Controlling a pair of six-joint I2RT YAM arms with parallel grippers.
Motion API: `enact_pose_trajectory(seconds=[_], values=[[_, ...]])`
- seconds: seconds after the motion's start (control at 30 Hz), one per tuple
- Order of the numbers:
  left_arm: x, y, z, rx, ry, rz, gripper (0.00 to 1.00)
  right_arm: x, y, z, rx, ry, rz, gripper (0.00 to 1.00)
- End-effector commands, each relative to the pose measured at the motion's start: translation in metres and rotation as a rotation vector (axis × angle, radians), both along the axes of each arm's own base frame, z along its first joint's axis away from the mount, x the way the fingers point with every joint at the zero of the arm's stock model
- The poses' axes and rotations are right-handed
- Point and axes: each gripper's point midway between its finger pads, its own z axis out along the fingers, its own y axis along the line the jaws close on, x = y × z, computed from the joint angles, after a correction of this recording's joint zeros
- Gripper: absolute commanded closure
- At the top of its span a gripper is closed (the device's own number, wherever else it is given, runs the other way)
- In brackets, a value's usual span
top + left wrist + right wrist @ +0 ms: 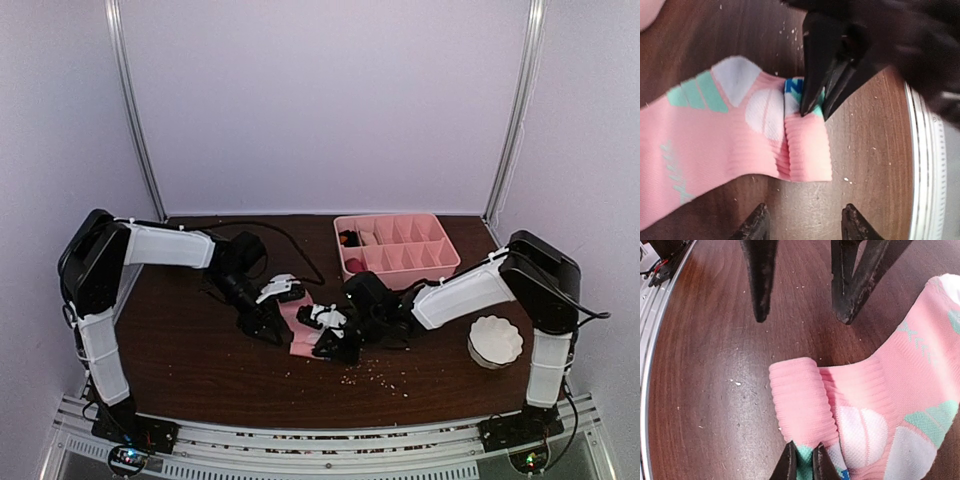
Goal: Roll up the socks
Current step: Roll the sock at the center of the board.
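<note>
Top external: shows pink sock [300, 335] lying flat, left gripper [264, 322] and right gripper [335, 345] meeting over it. Left wrist: shows own jaws open, gripping nothing; places rolled cuff [807, 150] just ahead, clear of both tips, sock's length running off leftward. Right wrist: shows own jaws pinched on cuff's mint-green edge; places roll's axis straight ahead.

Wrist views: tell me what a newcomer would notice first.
The sock, pink with mint patches, lies mid-table, its ribbed end folded over into the start of a roll. The right end effector pinches that fold's mint edge, while the left end effector stands open just off it. A tray sits at the back right.
</note>
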Motion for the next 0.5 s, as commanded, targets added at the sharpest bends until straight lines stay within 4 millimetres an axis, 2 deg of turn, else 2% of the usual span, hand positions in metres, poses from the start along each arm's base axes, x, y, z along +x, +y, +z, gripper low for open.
enact_pose_trajectory(seconds=[0.0, 0.2, 0.47], values=[[0.006, -0.014, 0.005, -0.074, -0.208, -0.086, 0.49, -0.029, -0.051, -0.068, -0.216, 0.350, -0.073, 1.00], [-0.012, -0.027, 0.003, -0.077, -0.367, -0.164, 0.51, -0.023, -0.052, -0.071, -0.219, 0.540, -0.117, 1.00], [-0.007, -0.039, -0.009, -0.024, -0.510, -0.168, 0.54, -0.013, -0.055, -0.080, -0.257, 0.728, -0.229, 1.00]])
